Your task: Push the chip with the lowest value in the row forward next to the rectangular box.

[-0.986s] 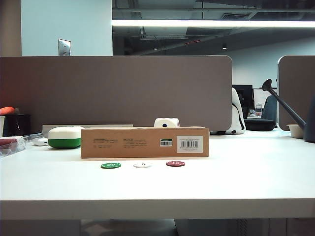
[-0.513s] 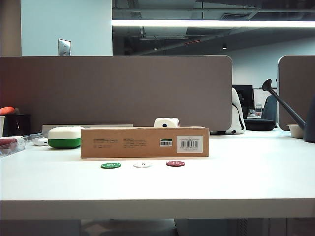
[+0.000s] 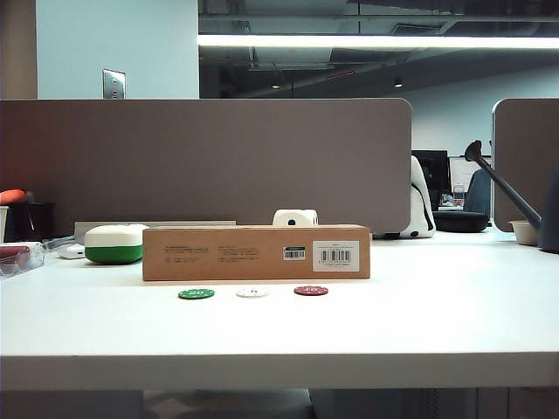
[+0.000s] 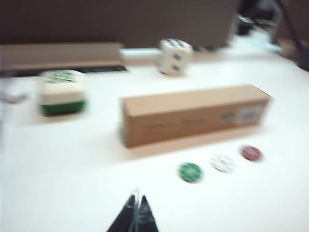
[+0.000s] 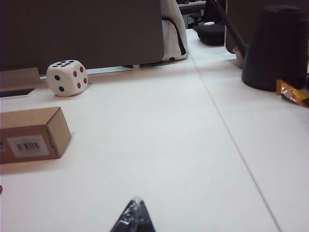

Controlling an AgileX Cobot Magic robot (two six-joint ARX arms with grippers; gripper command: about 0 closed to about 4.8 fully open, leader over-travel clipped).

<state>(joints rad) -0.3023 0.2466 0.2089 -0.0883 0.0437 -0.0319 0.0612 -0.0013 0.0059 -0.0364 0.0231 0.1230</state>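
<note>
- Exterior view: the rectangular box (image 3: pixel 256 253) lies lengthwise across the middle of the white table (image 3: pixel 437 305), its barcode label on the face toward the lens.
- The row (image 3: pixel 252 292) sits just below the box in the frame: green chip (image 3: pixel 196 294) at left, the chip (image 3: pixel 252 292), white, in the middle, dark red chip (image 3: pixel 311 291) at right. All three lie flat and apart from each other, with a thin strip of bare table between them and the box.
- Nothing lies in that strip between the white chip and the box face.
- White-and-green case (image 3: pixel 114 243) stands left of the box; a large die (image 3: pixel 295 217) shows above the box's top edge, against the brown partition (image 3: pixel 210 157).
- Dark watering-can spout (image 3: pixel 502 182) at the right edge of the frame; a clear container with red contents (image 3: pixel 17 257) at the left edge.
- Neither arm shows in the exterior view.
- Left wrist view, blurred: left gripper (image 4: pixel 135 218) at the bottom centre of the frame, its dark tips drawn together to a point, clear of the chips and holding nothing. The green chip is the nearest chip to it.
- Right wrist view: right gripper (image 5: pixel 134 217) at the bottom centre, tips together, over bare table. The box's labelled end sits at left of the frame, a dark cone-shaped container (image 5: pixel 277 48) at upper right.
- Against the exterior frames half a second and one second back: chips, box and case lie in the same spots.
</note>
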